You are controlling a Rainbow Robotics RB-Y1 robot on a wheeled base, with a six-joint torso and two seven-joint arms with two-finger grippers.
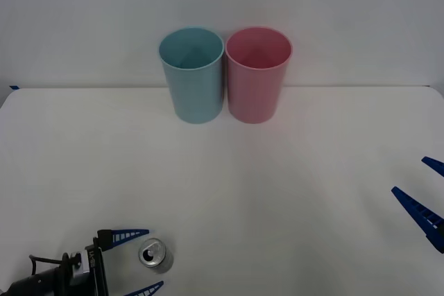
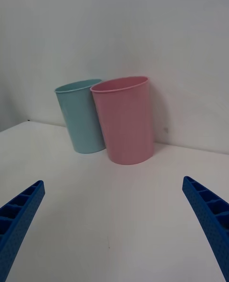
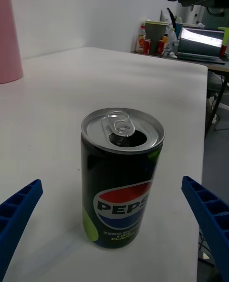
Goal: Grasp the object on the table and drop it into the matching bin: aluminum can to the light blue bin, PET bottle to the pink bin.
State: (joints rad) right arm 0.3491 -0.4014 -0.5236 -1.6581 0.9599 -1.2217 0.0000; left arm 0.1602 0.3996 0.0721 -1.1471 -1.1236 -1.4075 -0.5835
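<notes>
The aluminum can point(image 1: 155, 255) stands upright near the front left of the white table point(image 1: 291, 199). It has a silver top with the tab opened and a dark body point(image 3: 121, 186) with green, blue and white marks. My left gripper point(image 1: 154, 258) is open, one blue finger point(image 3: 19, 210) on each side of the can, and neither touches it. The light blue bin point(image 1: 192, 74) and the pink bin point(image 1: 257, 73) stand side by side at the table's far edge. My right gripper point(image 1: 408, 175) hangs open over the right side, facing both bins point(image 2: 125, 120).
A white wall rises right behind the bins. In the left wrist view, a cluttered desk with a laptop point(image 3: 200, 44) stands past the table's edge. A wide stretch of bare tabletop lies between the can and the bins.
</notes>
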